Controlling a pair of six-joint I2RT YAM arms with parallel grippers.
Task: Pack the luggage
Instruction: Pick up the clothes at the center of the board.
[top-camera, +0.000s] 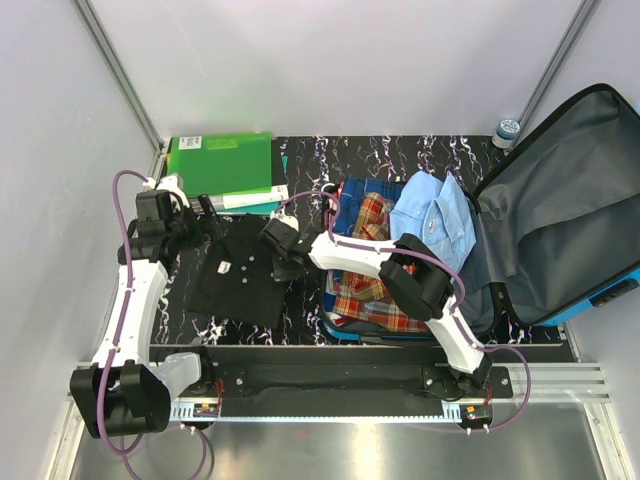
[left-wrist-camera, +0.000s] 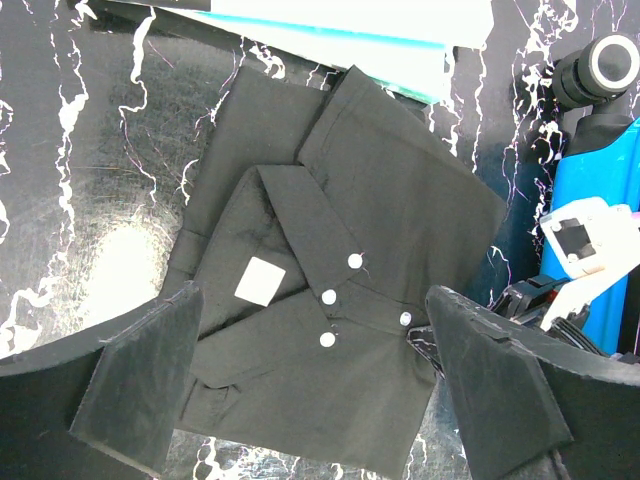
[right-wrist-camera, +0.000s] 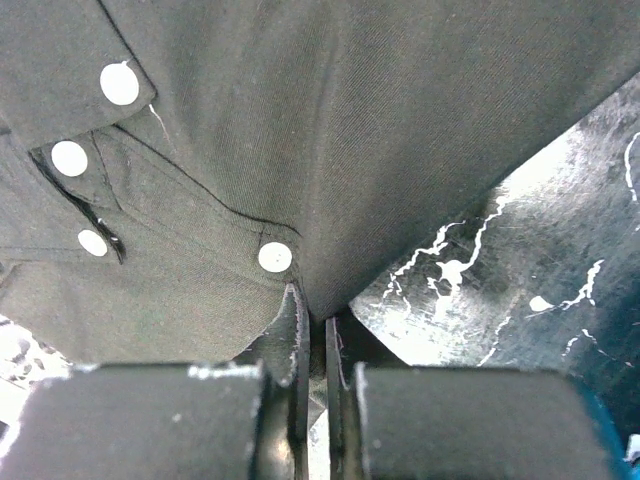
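The luggage (top-camera: 560, 220) lies open across the right side of the top view, its grey-lined lid leaning back toward the upper right corner; its base sits on the black marbled counter (top-camera: 400, 160) and holds a plaid garment (top-camera: 365, 290) with a light-blue shirt (top-camera: 440, 215) resting above it. A folded black shirt (top-camera: 240, 270) lies on the counter left of centre, just beside the luggage's left edge; green folders (top-camera: 220, 160) lie in the upper left, their lower edge touching or overlapping the shirt's top.

The right pincer (right-wrist-camera: 316, 340) reaches leftward from the luggage side and is closed on the black shirt; in the right wrist view a fold of dark fabric is pinched between the two pads at lower centre, close to a white button (right-wrist-camera: 275, 257). The left pincer (left-wrist-camera: 315, 385) hangs above the same shirt with its jaws spread wide, one finger at each lower corner of the left wrist view, gripping nothing; whether its tips touch the cloth cannot be told.
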